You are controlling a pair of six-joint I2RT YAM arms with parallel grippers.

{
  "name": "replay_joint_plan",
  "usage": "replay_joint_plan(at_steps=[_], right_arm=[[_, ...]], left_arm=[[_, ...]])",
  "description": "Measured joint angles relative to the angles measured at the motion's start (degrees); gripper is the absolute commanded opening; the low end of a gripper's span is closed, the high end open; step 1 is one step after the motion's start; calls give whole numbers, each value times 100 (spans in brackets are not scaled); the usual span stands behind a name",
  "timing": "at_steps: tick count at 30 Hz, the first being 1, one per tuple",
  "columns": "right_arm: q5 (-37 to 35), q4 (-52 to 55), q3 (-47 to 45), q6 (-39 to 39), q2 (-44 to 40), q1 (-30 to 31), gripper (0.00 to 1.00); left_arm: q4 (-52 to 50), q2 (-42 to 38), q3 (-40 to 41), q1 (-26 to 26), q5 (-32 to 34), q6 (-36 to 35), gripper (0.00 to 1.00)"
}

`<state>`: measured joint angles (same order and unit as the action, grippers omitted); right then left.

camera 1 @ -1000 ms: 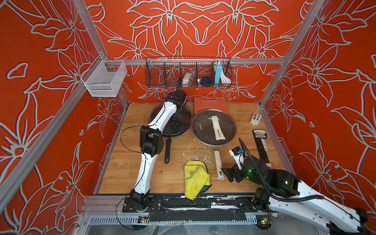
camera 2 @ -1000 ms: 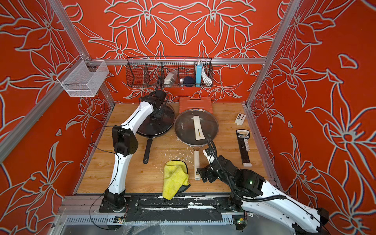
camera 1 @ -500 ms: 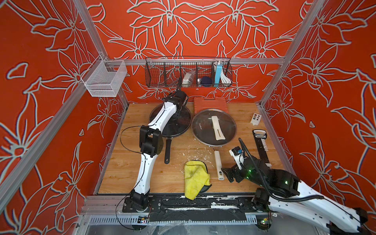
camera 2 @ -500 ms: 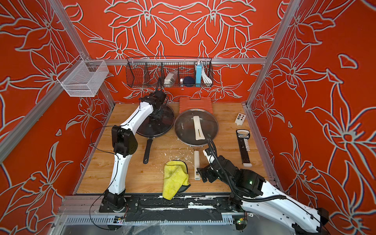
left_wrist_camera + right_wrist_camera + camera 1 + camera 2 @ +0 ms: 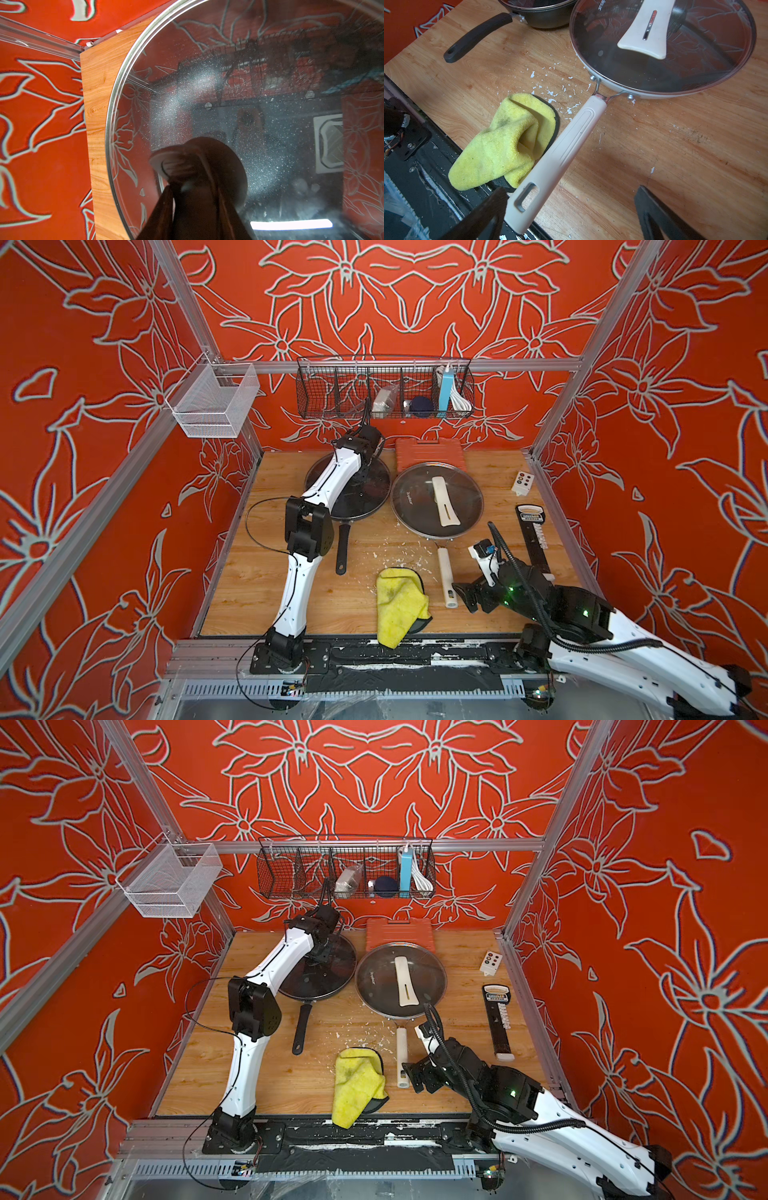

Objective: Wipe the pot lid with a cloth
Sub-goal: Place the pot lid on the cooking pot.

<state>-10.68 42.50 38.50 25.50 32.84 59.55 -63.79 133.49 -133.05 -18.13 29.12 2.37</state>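
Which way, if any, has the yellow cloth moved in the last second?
No. The yellow cloth has not shifted against the white pan handle beside it.

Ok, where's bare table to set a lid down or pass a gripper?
Largest bare wood: front left, between the left wall, black pan handle and cloth, though the left arm spans above it. Smaller: between the white pan's lid, button box and black tool. Crowded: both pans and orange case at the back; cloth, white handle and right gripper in front.
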Motion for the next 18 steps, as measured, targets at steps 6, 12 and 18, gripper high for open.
replay_joint_plan(at_steps=[6,12,18], right_arm=[[0,0,0,0,-4,0,98],[-2,0,0,0,-39,0,98],[-2,0,0,0,-39,0,98]], left_arm=[[72,-37,116,-33,146,-31,1],[90,-68,160,-52,181,-111,39],[151,-153,267,-72,162,-94,59]])
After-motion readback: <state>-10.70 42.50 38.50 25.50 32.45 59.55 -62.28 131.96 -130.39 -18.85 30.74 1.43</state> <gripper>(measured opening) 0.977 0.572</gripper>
